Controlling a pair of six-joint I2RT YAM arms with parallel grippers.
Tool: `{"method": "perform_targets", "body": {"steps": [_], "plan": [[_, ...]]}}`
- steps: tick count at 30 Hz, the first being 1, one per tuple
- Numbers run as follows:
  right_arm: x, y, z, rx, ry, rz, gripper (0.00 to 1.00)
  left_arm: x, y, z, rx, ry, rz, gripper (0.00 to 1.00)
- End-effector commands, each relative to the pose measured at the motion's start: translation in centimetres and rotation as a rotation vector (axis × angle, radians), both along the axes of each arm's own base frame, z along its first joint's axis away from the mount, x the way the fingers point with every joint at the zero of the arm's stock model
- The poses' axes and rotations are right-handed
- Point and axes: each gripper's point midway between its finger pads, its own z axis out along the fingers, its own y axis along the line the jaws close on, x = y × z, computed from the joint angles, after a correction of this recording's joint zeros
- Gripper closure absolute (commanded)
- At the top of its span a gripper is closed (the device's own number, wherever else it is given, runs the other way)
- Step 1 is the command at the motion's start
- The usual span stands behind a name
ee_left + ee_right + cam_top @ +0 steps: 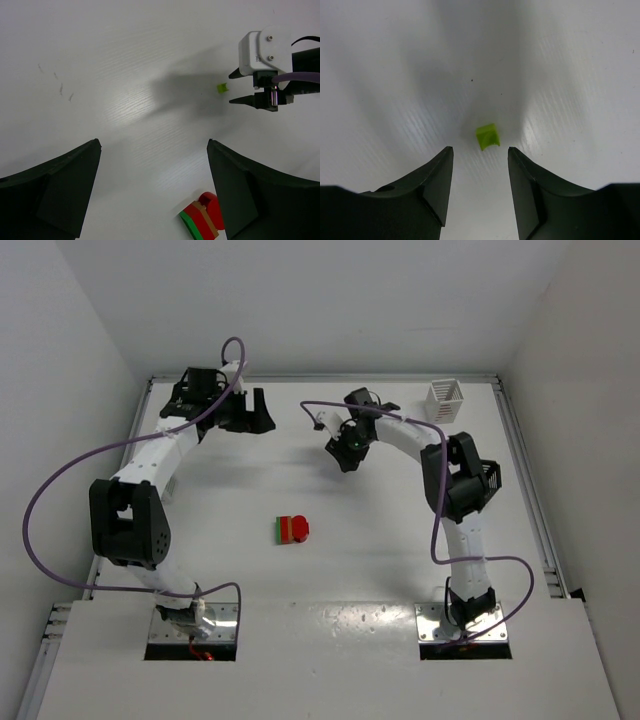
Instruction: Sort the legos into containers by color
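- Your left gripper (153, 145) hangs over the far left part of the table (400, 540). Its jaws are spread wide and nothing is between them.
- The multicolour lego stack (292, 529) lies near the middle of the table, closer to the arm bases than either gripper and touched by neither. In your left wrist view it shows green and red layers with a thin tan one between the red layer and a round red piece.
- A tiny yellow-green lego (487, 136) lies alone on the bare table, further back than the stack and well apart from it.
- Your right gripper (232, 90) is lined up on that tiny piece. The jaws stand partly apart and the piece sits just ahead of the tips, on the line of the gap. It is not pinched, and I cannot tell whether either tip touches it.
- One white container (445, 402) stands upright at the far right corner, well away from both grippers. You cannot see its inside clearly from the top view.
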Motion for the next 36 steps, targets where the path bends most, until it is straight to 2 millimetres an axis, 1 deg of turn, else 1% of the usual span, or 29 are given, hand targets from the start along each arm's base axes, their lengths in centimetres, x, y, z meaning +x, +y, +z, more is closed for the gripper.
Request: {"method": "perform_targets", "body": {"steps": [1,5,6,7,11,12,14,16,19,21,22,24,25,28,29,30,31,33,35,36], "plan": [[1.1,0.7,-0.1,0.014,-0.037,0.005,0.52,0.4,0.0,0.9,-0.025,-0.017,-0.005,0.07],[0.9,0.7,-0.1,0.018,-0.026,0.009,0.52,0.4,0.1,0.9,-0.019,-0.022,-0.01,0.07],[0.8,0.7,-0.6,0.014,-0.017,0.009,0.53,0.4,0.1,0.9,-0.019,-0.022,-0.01,0.07],[0.8,0.7,-0.6,0.014,-0.017,0.009,0.54,0.4,0.1,0.9,-0.019,-0.022,-0.01,0.07],[0.7,0.5,-1.3,0.003,-0.014,0.005,0.55,0.4,0.1,0.9,-0.019,-0.022,-0.01,0.07],[1.2,0.5,-1.2,0.003,-0.034,0.001,0.57,0.4,0.1,0.9,-0.019,-0.022,-0.01,0.07],[0.6,0.2,-2.0,-0.002,-0.015,-0.007,0.59,0.5,0.1,0.5,-0.018,-0.013,-0.01,0.07],[1.0,0.3,-1.9,0.001,-0.032,-0.019,0.62,0.5,0.1,0.5,-0.018,-0.012,-0.01,0.07],[0.6,0.5,-2.4,-0.006,-0.029,-0.021,0.63,0.5,0.1,0.5,-0.018,-0.012,-0.01,0.07],[0.3,0.3,-2.7,-0.01,-0.019,-0.021,0.66,0.5,0.1,0.5,-0.018,-0.012,-0.01,0.07],[0.6,0.3,-2.7,-0.014,-0.033,-0.026,0.66,0.5,0.1,0.5,-0.018,-0.012,-0.01,0.07],[0.4,0.0,-3.3,-0.026,-0.032,-0.03,0.67,0.5,0.1,0.5,-0.018,-0.012,-0.01,0.07],[0.7,0.1,-3.2,-0.021,-0.043,-0.03,0.68,0.4,0.5,0.2,-0.017,-0.003,-0.001,0.07],[0.4,0.5,-3.2,-0.018,-0.039,-0.03,0.74,0.4,0.5,0.2,-0.017,-0.003,-0.001,0.07],[0.5,0.4,-3.2,-0.025,-0.042,-0.034,0.77,0.4,0.5,0.2,-0.017,-0.003,-0.001,0.07],[0.4,0.3,-3.6,-0.029,-0.034,-0.034,0.83,0.4,0.5,0.2,-0.017,-0.003,-0.001,0.07],[0.7,0.5,-3.3,-0.025,-0.044,-0.034,0.86,0.4,0.5,0.2,-0.017,-0.003,-0.001,0.07],[0.5,0.4,-3.4,-0.029,-0.034,-0.034,0.92,0.4,0.5,0.5,-0.018,-0.012,-0.001,0.07],[0.1,0.2,-3.2,-0.033,-0.027,-0.034,0.94,0.4,0.5,0.5,-0.018,-0.013,-0.001,0.07],[0.0,0.1,-2.7,-0.032,-0.029,-0.034,0.94,0.4,0.5,0.5,-0.012,-0.017,-0.006,0.07]]}}
